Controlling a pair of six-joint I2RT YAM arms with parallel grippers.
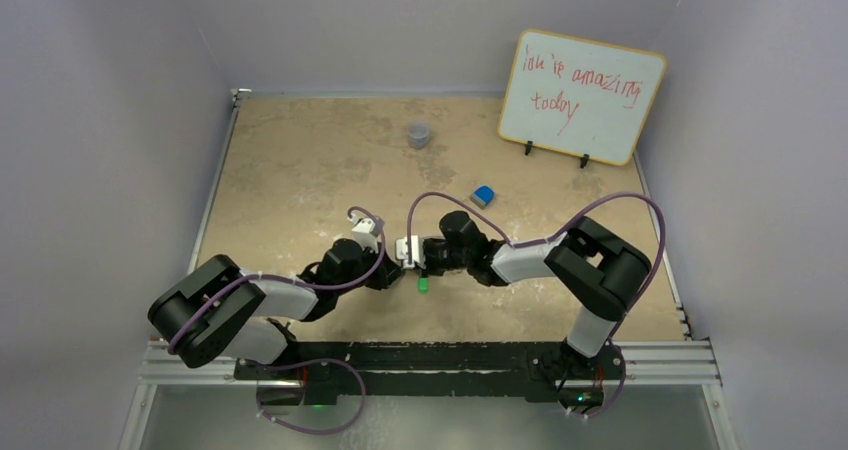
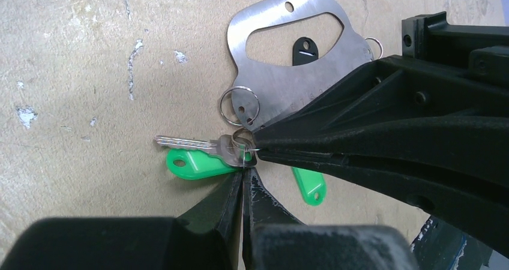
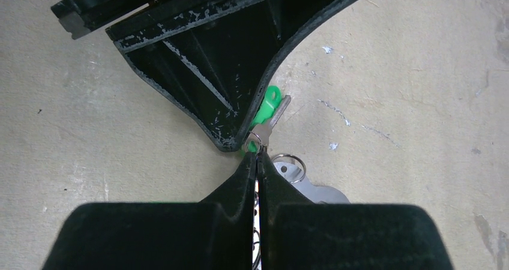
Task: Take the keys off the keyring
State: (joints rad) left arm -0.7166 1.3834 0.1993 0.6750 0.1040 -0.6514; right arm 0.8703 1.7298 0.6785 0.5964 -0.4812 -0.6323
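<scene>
The keys (image 2: pixel 192 144), light, stiff and slippery, lie on the worktop (image 2: pixel 72 90) at the keyring (image 2: pixel 270 84)'s corner. We would take them by the flat heads. Our left end effector (image 2: pixel 243 177) is closed there, and the right end effector (image 2: pixel 258 150) nips their split ring (image 2: pixel 242 139).

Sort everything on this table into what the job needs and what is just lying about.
For the job: keys, keyring.
Lying about: grey cup, blue block, whiteboard.

Robot lab cell — plain grey walls (image 1: pixel 100 120), scuffed tan table (image 1: pixel 300 170), aluminium rail (image 1: pixel 660 360), handwritten whiteboard (image 1: pixel 582 95).
</scene>
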